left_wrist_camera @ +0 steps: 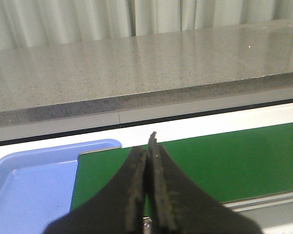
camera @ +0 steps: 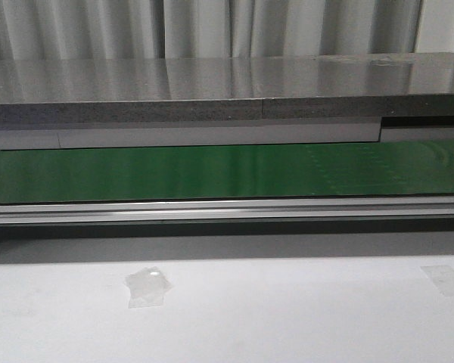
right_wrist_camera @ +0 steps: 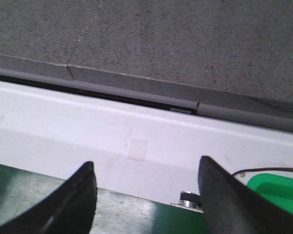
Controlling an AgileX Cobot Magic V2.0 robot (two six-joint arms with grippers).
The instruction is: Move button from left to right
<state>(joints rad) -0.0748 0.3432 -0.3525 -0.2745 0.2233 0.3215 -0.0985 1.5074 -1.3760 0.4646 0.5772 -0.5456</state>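
Note:
The button is not in view in any frame. My left gripper (left_wrist_camera: 150, 146) is shut with nothing between its black fingers; it hangs over the left end of the green belt (left_wrist_camera: 234, 156), beside a blue tray (left_wrist_camera: 29, 190). My right gripper (right_wrist_camera: 146, 187) is open and empty, its two black fingertips (right_wrist_camera: 85, 187) wide apart over the belt's right end (right_wrist_camera: 49, 200). Neither gripper shows in the front view, where the green belt (camera: 227, 172) runs bare across the middle.
A grey stone counter (camera: 227, 83) stands behind the belt. A metal rail (camera: 227, 209) edges the belt's front. The white table (camera: 287, 318) carries tape patches (camera: 147, 287). A green container's corner (right_wrist_camera: 278, 192) and a small metal roller (right_wrist_camera: 189, 199) sit at the belt's right end.

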